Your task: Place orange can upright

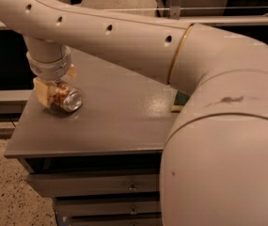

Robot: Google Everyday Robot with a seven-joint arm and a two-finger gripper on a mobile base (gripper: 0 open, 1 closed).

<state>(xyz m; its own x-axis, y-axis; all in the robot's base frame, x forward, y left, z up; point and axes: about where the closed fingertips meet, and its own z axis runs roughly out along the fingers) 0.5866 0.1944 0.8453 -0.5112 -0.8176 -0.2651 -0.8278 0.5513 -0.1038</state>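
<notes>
Orange can [67,99] lies on its side near the left edge of the grey tabletop [124,121], about midway between the front and back corners, with its shiny silver end facing the front right. It is thin metal: light, stiff enough for a moderate squeeze but easily dented, smooth, and likely to roll while it is down. The best hold is probably across the middle of the coppery body, clear of both rims, so it can be turned onto its flat base.

The gripper [56,91] sits right over the can, low at the tabletop, hanging from the cream arm [124,32]. I cannot tell whether it has the can clamped or is only poised around it.

By count: one can, one gripper, one tabletop, three drawer fronts [131,187] below, and one small green item [180,99] half hidden behind the arm.
</notes>
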